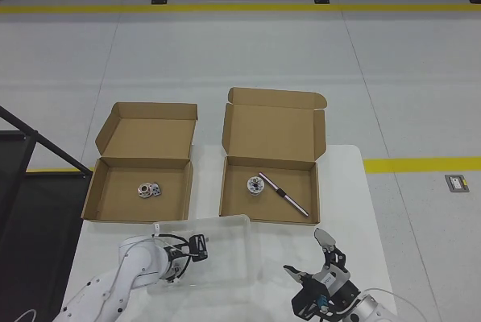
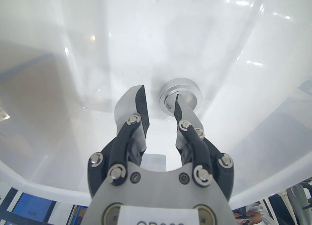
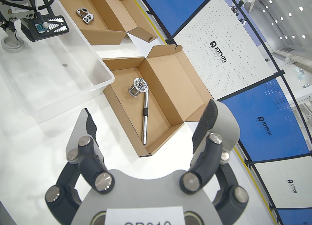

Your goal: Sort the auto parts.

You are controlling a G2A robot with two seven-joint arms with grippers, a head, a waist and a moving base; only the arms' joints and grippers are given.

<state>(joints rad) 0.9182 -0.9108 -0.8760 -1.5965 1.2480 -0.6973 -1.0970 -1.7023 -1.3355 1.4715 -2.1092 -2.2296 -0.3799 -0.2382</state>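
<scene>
On the left gripper (image 2: 159,100) the fingers stand narrowly apart, one tip inside the silver ring (image 2: 192,89), the other outside its wall. Closing off-centre could skid it across the slick clear bin (image 2: 219,41). Farther off, the right gripper (image 3: 148,110) gapes wide.

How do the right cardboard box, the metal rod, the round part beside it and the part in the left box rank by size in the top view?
1. right cardboard box
2. metal rod
3. round part and left-box part: these look alike, so not ranked
</scene>
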